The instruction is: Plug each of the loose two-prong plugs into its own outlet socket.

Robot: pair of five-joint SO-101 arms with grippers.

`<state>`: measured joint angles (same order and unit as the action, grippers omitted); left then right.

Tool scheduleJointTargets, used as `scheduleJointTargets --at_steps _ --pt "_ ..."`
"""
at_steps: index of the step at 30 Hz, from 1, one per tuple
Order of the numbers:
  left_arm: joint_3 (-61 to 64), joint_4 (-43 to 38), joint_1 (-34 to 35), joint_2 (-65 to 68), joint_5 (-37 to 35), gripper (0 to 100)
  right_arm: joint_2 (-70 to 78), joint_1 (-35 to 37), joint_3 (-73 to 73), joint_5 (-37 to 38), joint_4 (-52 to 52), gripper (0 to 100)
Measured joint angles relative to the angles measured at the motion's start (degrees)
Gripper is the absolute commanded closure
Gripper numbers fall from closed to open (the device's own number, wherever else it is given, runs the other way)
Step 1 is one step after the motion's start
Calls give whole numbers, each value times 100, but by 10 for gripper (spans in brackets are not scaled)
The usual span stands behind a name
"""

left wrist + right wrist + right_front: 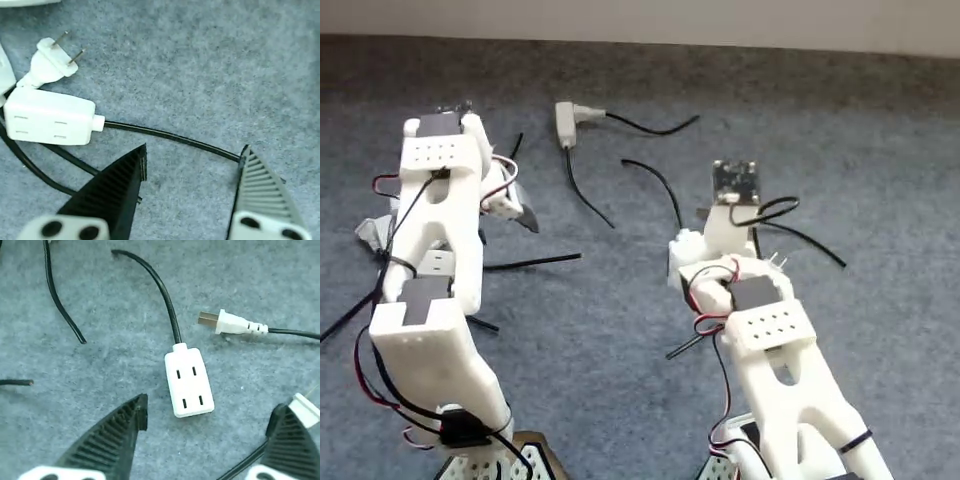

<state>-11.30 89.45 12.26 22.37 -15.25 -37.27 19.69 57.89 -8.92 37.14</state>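
Observation:
In the left wrist view a white outlet block [50,117] lies on the grey carpet with a black cord [170,136] running from it. A white two-prong plug [50,60] lies loose beside it, prongs bare. My left gripper [195,150] hovers open over the cord, a little off from the block. In the right wrist view a second white outlet [189,380] faces up with its slots showing. A white plug [232,323] with brass prongs lies apart from it. My right gripper [210,407] hangs open just over this outlet's free end, holding nothing.
A third white outlet piece [565,122] with cords lies at the back of the carpet between the arms. Loose black cord ends [60,300] trail across the carpet. A small white part [305,410] sits by the right gripper's outer finger. The left arm [430,250] covers the left side.

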Motion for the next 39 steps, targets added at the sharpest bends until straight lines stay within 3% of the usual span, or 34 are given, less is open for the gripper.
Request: scheduleJointTargets --at_steps 8,15,22,25,30,35,39 --pt "1037 -1231 18 0 -466 709 360 0 360 774 -695 630" --pt "1415 -1802 35 0 -501 709 2295 0 79 853 -1240 631" --pt "1442 -2092 264 0 -510 709 3015 0 -527 747 -1284 635" --pt "1442 -2127 246 0 -501 709 3332 0 -826 281 -1284 725" --pt "1442 -2347 246 0 -501 709 3692 -70 -1240 176 -1284 945" --pt "1442 -2374 255 0 -501 709 3763 -79 -1626 167 -1099 961" --pt "1442 -2374 255 0 -501 709 3947 -62 -2576 -132 -123 961"
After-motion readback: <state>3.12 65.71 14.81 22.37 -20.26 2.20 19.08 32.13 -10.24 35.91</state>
